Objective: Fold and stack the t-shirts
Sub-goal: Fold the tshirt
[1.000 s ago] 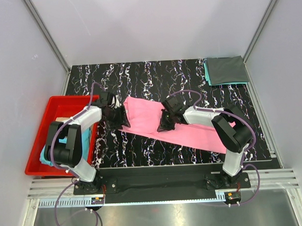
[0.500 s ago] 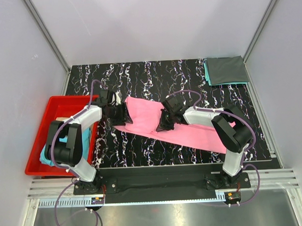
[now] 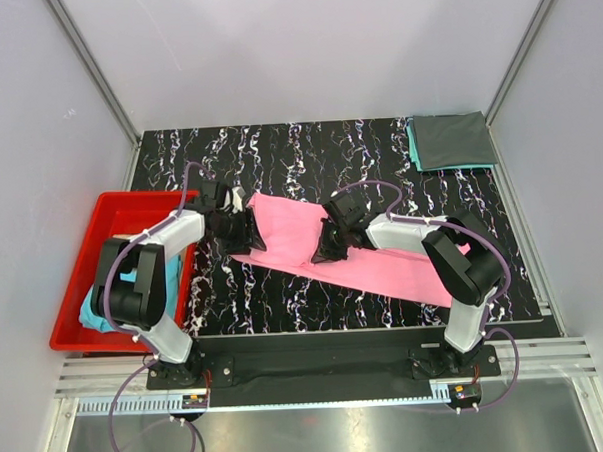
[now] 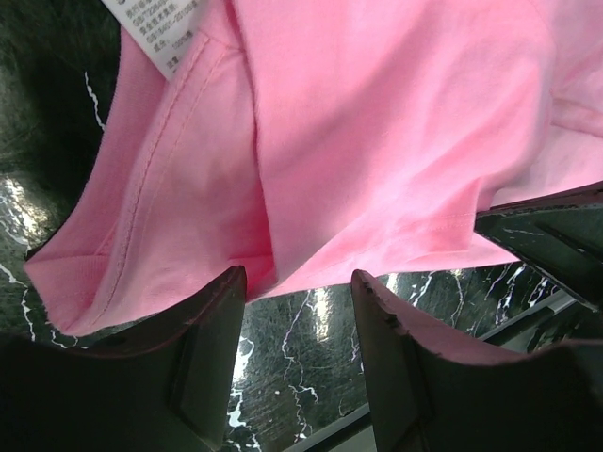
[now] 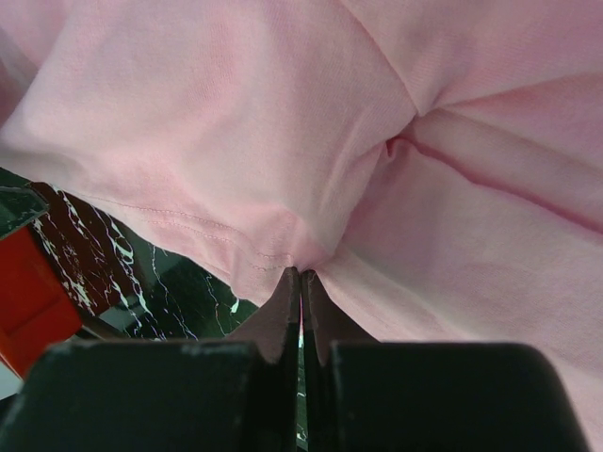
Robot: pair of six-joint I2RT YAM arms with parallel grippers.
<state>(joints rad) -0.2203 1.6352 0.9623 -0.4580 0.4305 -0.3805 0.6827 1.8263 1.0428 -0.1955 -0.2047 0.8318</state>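
A bright pink t-shirt (image 3: 292,226) lies partly folded across the middle of the black marbled table (image 3: 278,152). At the shirt's left edge my left gripper (image 3: 244,230) stands open. In the left wrist view the pink t-shirt (image 4: 377,141), with its white label (image 4: 155,33), lies just past the left gripper (image 4: 297,282), and bare table shows between the fingers (image 4: 203,367). My right gripper (image 3: 328,249) is shut on the shirt's near hem. The right wrist view shows the right gripper (image 5: 301,275) pinching the pink t-shirt (image 5: 283,141), which bunches at the tips. A folded dark grey t-shirt (image 3: 453,137) rests on a teal one (image 3: 414,146) at the back right.
A red plastic bin (image 3: 74,286) sits off the table's left edge, with light blue cloth (image 3: 93,313) inside. Grey walls close in the back and both sides. A metal rail (image 3: 318,365) carries both arm bases along the near edge.
My left gripper has edged slightly right, toward the pink shirt's left edge. The right gripper keeps its hold and has not moved.
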